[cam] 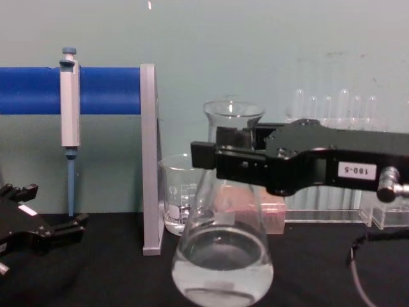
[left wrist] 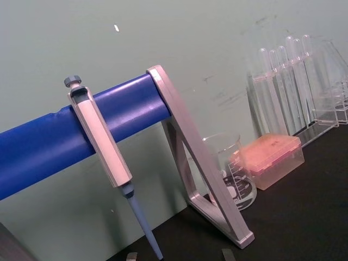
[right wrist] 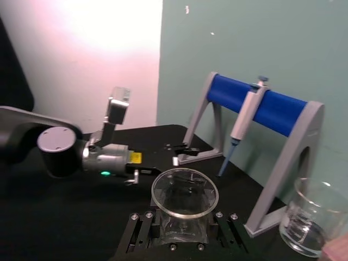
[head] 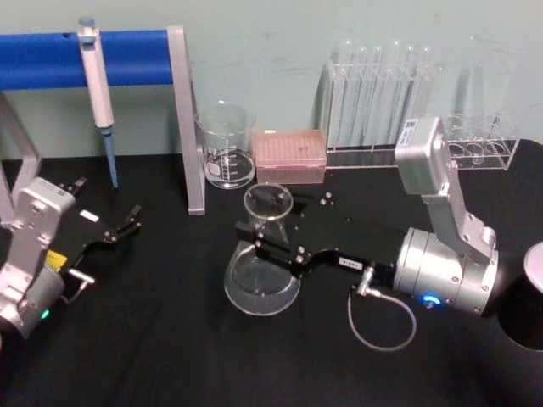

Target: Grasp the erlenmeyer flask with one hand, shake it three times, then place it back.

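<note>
The erlenmeyer flask (head: 261, 288) is held upright above the middle of the black table, clear glass with some liquid in its wide base (cam: 222, 262). My right gripper (head: 270, 229) reaches in from the right and is shut on the flask's neck, one black finger (cam: 206, 155) on each side just below the flared rim (right wrist: 185, 202). The base does not touch the table. My left gripper (head: 119, 222) rests low at the left, fingers open and holding nothing, well apart from the flask; the chest view has it (cam: 48, 214) at the lower left.
Behind the flask stand a glass beaker (head: 226, 144), a pink tip box (head: 290, 157) and a rack of test tubes (head: 382, 93). A pipette (head: 97, 85) hangs on the blue-barred stand (head: 188, 119) at back left. A white object (head: 534, 267) sits at the right edge.
</note>
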Robot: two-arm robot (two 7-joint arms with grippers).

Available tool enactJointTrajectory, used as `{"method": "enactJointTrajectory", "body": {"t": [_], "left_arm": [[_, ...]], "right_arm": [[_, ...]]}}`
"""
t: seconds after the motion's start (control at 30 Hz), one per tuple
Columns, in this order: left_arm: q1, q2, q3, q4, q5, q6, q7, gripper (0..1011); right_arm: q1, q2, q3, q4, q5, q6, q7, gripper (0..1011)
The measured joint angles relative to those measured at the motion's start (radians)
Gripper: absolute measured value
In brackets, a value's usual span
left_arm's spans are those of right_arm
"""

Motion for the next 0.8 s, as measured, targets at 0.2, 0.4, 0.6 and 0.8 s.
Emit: {"method": "enactJointTrajectory", "body": {"t": [0.2, 0.4, 0.6, 0.8], "left_arm": [[0.000, 0.000, 0.000, 0.000, 0.000, 0.000, 0.000, 1001], [0.000, 0.000, 0.000, 0.000, 0.000, 0.000, 0.000, 1001], [0.000, 0.000, 0.000, 0.000, 0.000, 0.000, 0.000, 1001], [0.000, 0.000, 0.000, 0.000, 0.000, 0.000, 0.000, 1001]], "right_arm": [[0.001, 0.017, -0.017, -0.009, 0.011, -0.005, 0.008, 450], [0.007, 0.033, -0.032, -0.012, 0.021, -0.016, 0.018, 451], [0.016, 0.043, -0.045, -0.012, 0.029, -0.026, 0.029, 450], [0.025, 0.047, -0.051, -0.004, 0.036, -0.033, 0.031, 450]]}}
